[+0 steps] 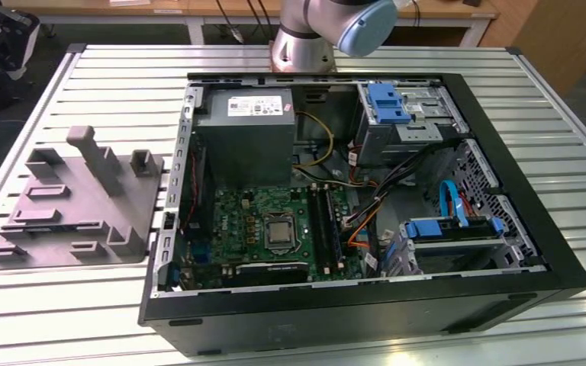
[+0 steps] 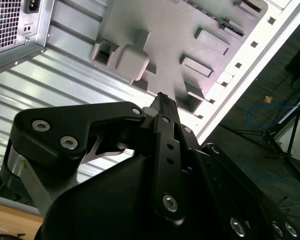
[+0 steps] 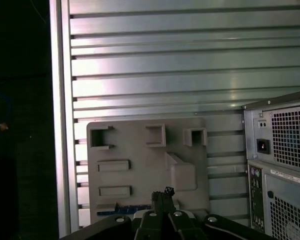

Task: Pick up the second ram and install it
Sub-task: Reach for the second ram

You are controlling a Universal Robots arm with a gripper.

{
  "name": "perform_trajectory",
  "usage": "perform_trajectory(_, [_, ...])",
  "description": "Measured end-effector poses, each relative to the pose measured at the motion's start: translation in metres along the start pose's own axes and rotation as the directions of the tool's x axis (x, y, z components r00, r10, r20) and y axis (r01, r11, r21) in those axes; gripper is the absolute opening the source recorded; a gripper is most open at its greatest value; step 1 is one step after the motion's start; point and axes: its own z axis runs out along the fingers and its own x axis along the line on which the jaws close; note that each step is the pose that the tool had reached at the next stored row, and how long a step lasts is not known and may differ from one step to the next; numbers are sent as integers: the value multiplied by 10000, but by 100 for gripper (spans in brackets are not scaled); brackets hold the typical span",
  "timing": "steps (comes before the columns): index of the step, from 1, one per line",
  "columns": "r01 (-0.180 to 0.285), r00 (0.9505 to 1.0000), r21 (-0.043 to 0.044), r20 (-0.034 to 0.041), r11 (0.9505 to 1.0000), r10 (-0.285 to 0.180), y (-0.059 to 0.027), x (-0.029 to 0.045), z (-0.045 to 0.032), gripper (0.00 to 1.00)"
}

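1. Exterior view: the grey block (image 1: pixel 74 206) sits on the slatted table (image 1: pixel 120 76) at the exterior view's left, beside the open computer case (image 1: pixel 375 305).
2. Second wrist view: the gripper (image 2: pixel 162 98) hangs above the block, jaws closed together.
3. First wrist view: the second ram (image 3: pixel 122 210) stands in a slot of the block, near the gripper.

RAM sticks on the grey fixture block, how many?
1: a blue-green stick standing in a slot of the grey fixture block, near the gripper, in the first wrist view. The gripper may hide more.
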Motion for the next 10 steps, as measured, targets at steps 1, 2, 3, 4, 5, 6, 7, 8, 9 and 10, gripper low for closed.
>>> perform_trajectory(1, [0, 10000, -1, 1, 10000, 0, -1, 1, 0, 10])
perform_trajectory(2, [0, 10000, 0, 0, 10000, 0, -5, 6, 0, 10])
perform_trajectory(3, [-1, 10000, 0, 0, 10000, 1, -11, 9, 0, 10])
perform_trajectory(4, [0, 10000, -1, 0, 10000, 0, -20, 13, 0, 10])
perform_trajectory(5, [0, 10000, -1, 1, 10000, 0, -30, 21, 1, 10])
perform_trajectory(6, [0, 10000, -1, 0, 10000, 0, -41, 27, 1, 10])
perform_trajectory(7, [0, 10000, 0, 0, 10000, 0, -54, 33, 2, 10])
perform_trajectory(8, [0, 10000, 0, 0, 10000, 0, -67, 38, 2, 10])
perform_trajectory(9, [0, 10000, -1, 1, 10000, 0, -82, 42, 4, 10])
perform_trajectory(10, [0, 10000, -1, 0, 10000, 0, -99, 46, 5, 10])
